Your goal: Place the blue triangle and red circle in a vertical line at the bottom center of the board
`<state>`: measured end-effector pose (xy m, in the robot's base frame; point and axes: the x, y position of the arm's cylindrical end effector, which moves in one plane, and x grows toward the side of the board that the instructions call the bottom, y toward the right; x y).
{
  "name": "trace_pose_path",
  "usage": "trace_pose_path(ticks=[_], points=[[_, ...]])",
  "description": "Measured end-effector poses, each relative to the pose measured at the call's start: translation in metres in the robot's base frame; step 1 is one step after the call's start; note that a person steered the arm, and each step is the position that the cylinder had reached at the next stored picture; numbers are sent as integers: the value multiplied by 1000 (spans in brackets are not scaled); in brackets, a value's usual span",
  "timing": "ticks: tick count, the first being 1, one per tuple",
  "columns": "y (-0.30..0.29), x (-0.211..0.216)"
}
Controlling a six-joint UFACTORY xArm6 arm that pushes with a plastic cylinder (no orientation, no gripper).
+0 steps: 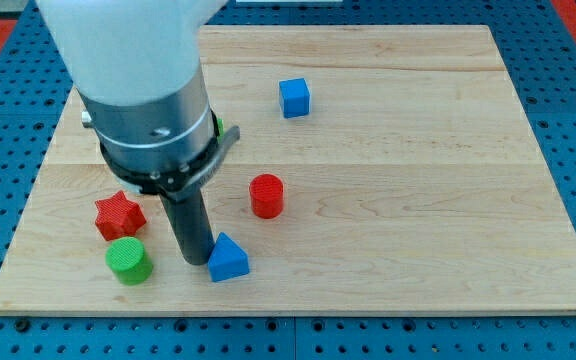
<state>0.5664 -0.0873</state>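
The blue triangle [228,259] lies near the view's bottom, left of centre. The red circle [266,195], a short cylinder, stands up and to the right of it. My tip [195,259] rests on the board right against the blue triangle's left side, between it and the green cylinder [128,260]. The arm's body hides the board above the tip.
A red star [119,214] lies left of the rod, just above the green cylinder. A blue cube [294,97] sits near the view's top centre. A bit of a green block [220,127] peeks out behind the arm. The wooden board [418,200] lies on a blue pegboard.
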Motion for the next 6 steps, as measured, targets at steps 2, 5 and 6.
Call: trace_pose_path(ticks=[2, 5, 6], points=[[29, 0], [16, -67], [43, -66]])
